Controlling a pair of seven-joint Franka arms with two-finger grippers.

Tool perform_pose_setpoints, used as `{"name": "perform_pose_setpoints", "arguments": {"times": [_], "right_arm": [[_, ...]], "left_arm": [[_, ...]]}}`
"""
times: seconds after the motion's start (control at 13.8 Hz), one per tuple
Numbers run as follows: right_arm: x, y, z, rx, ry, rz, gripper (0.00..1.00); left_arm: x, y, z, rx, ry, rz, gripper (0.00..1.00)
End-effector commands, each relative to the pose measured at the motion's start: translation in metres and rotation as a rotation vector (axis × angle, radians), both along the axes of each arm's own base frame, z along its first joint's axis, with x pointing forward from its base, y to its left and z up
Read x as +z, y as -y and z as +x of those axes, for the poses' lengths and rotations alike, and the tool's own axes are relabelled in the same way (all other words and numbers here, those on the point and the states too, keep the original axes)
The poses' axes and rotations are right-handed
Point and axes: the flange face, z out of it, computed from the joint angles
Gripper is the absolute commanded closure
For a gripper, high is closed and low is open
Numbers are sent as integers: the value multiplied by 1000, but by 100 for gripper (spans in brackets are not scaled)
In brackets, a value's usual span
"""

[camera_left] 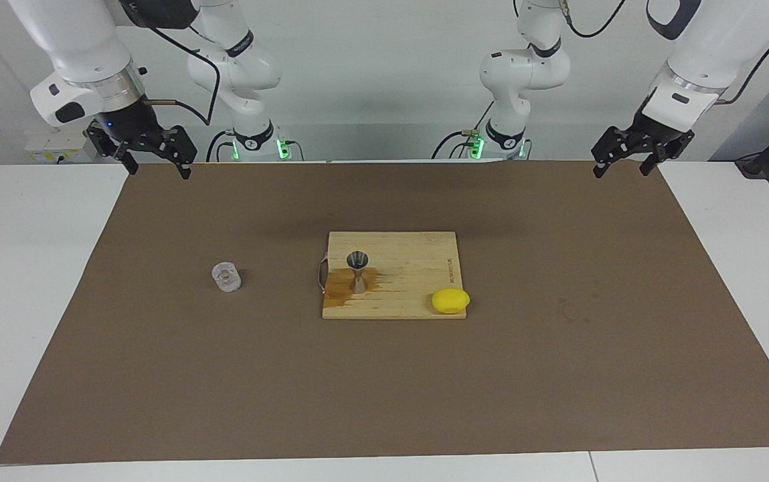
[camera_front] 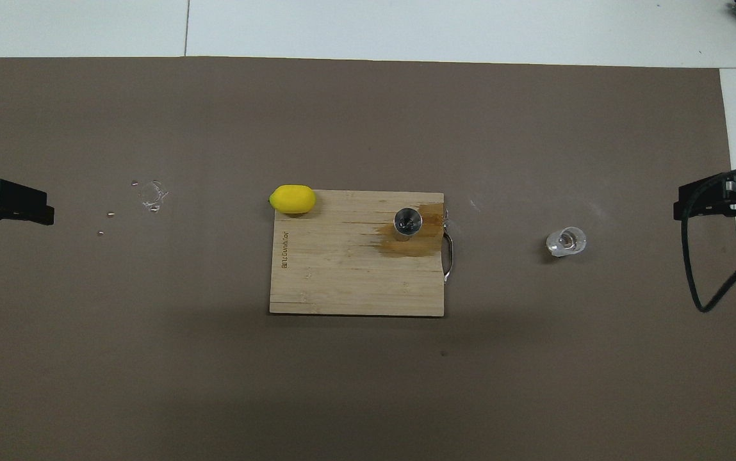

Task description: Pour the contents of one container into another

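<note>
Brown mat over a white worktop [camera_left: 36,281]. The left arm just waits while the right arm moves slowly: right end effector [camera_left: 156,161] and left end effector [camera_left: 627,163] hang over the mat's right and left edges, fingers spread, holding nothing. In the overhead view the wooden board [camera_front: 342,275] sits centre, with the jigger [camera_front: 407,223] upright on a wet stain at its 2 o'clock, a lemon [camera_front: 292,199] at 10 o'clock, and the glass cup [camera_front: 566,241] off at 3 o'clock.

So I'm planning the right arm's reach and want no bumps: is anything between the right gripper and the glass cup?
Nothing visible is. The right gripper hangs over the brown mat's right edge, and only bare mat lies between there and the glass cup. The jigger, cutting board and lemon sit around the middle of the mat.
</note>
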Motion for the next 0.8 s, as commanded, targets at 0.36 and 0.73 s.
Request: {"name": "perform_pose_setpoints", "arguments": {"times": [0.36, 0.73], "right_arm": [[1, -3, -4, -6, -15, 4, 0], [-1, 0, -4, -6, -12, -25, 0]], "left_arm": [[0, -1, -5, -3, 2, 7, 0], [0, -1, -5, -3, 2, 7, 0]]}}
